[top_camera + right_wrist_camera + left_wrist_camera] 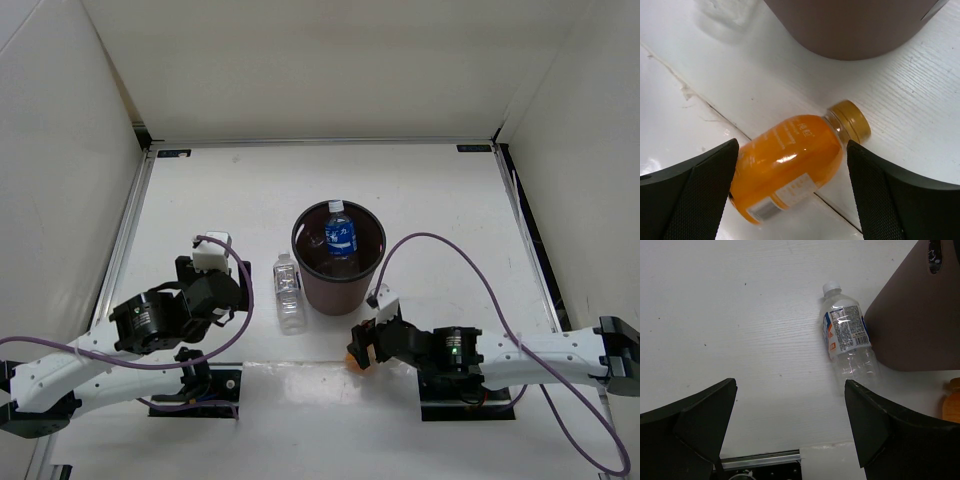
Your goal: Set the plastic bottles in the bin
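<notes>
Top external view shows the dark brown bin (338, 285) standing upright near the middle of the white counter (450, 200). A bottle with a blue label (341, 238) is already inside it, with its cap up. Just left of the bin a clear bottle (288, 292) with a white cap lies on its side on the counter, the cap pointing away from the arm bases. In the left wrist view its lower part is very close to the wall of the bin, but I cannot tell if they touch. The left gripper (790, 385) is spread wide and holds nothing. It is above bare counter, and the clear bottle is ahead of it and a little to the right. The orange bottle (790, 160) lies on its side on the counter, near the bin on the side toward the arms, and its golden cap (850, 122) points toward the bin. The right gripper (792, 145) is directly over this bottle with its jaws wide, one finger on each side of the orange body, and it is not closed on it
</notes>
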